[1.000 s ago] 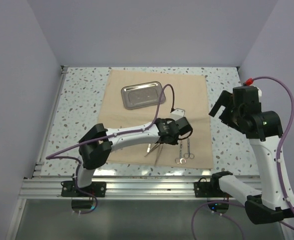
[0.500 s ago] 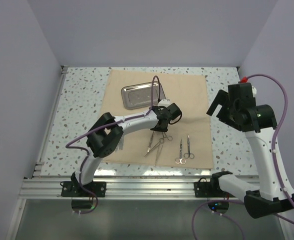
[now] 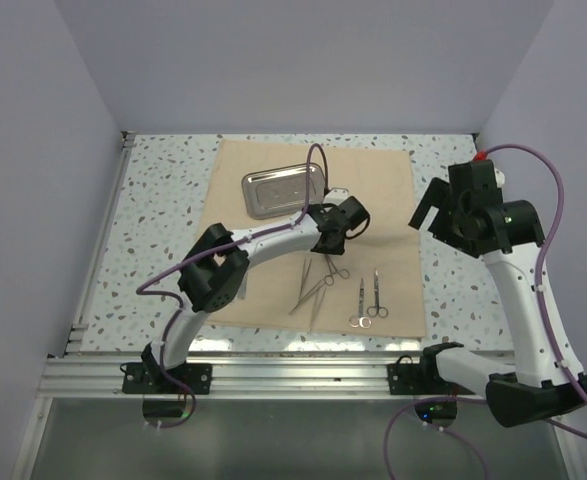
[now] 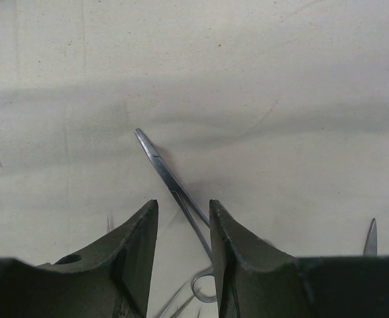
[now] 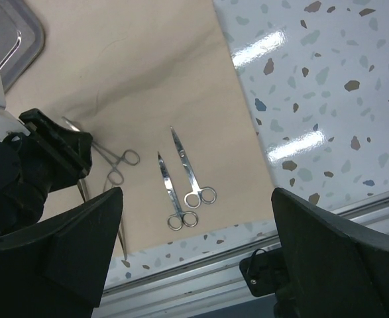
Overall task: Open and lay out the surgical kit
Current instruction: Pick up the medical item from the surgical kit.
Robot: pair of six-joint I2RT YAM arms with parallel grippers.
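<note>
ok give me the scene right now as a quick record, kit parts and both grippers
left gripper: open, low over the forceps, holding nothing
right gripper: open wide, raised near the right edge of the cloth wrap
cloth wrap: spread flat
steel tray: on the cloth's far part, looks empty
scissors: two, side by side, near right of the cloth

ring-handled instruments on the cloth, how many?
3. Two scissors side by side near the front-right corner of the cloth; forceps under the left gripper, which may hide more.
</note>
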